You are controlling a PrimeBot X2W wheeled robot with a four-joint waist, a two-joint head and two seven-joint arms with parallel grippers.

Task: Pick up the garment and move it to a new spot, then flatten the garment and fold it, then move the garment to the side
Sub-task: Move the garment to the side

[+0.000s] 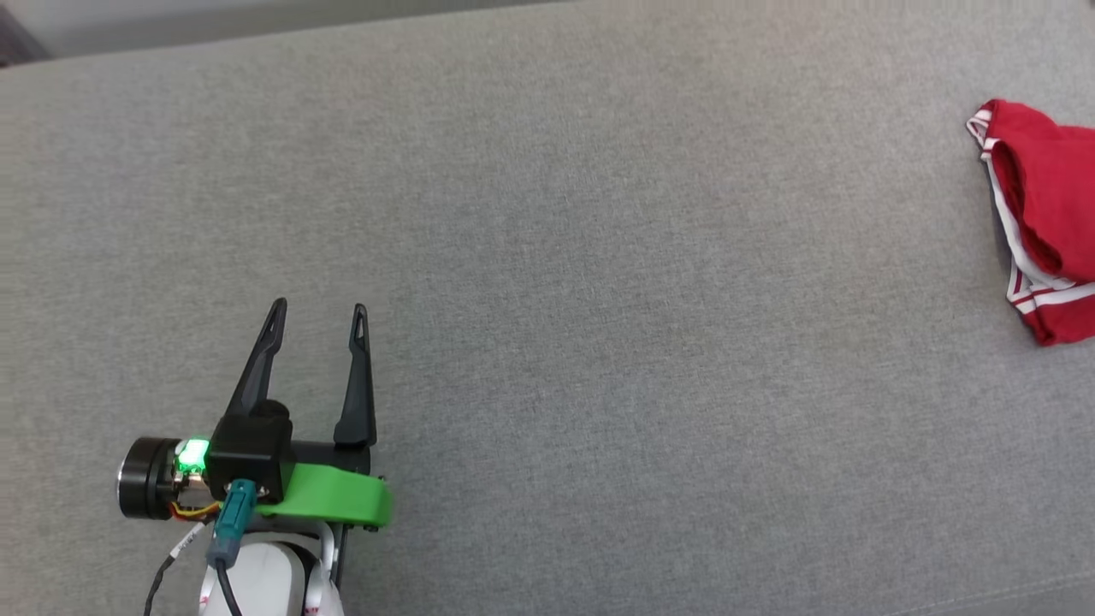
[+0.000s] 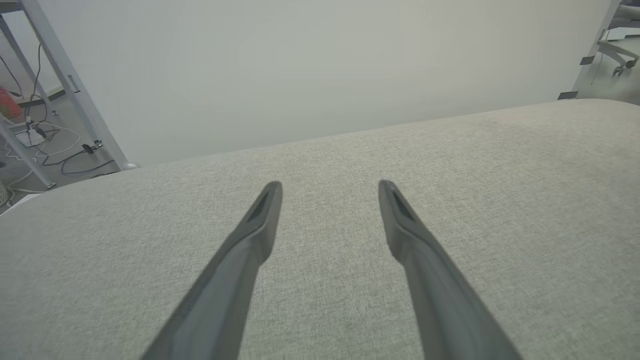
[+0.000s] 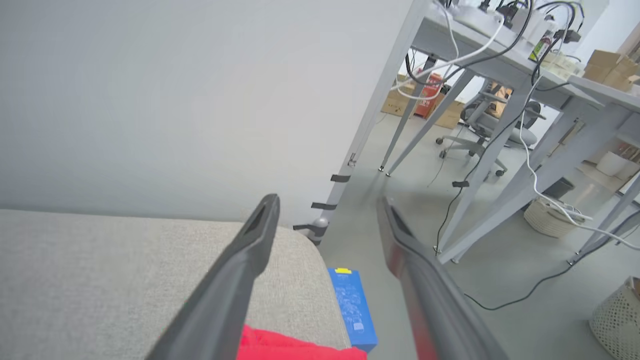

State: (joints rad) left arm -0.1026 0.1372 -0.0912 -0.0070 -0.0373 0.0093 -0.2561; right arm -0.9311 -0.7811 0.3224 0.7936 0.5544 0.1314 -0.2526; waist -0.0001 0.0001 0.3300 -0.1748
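Blue box (image 3: 352, 310) nr grey cushion (image 1: 547, 257), desks (image 3: 442, 37) beyond.

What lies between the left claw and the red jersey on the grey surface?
Only bare grey upholstery. In the head view, the stretch from the left claw to the jersey at the right edge holds no object.

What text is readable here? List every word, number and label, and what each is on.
None can be read.
blue box: print too small to read.
garment: no lettering or number shows on the visible part.
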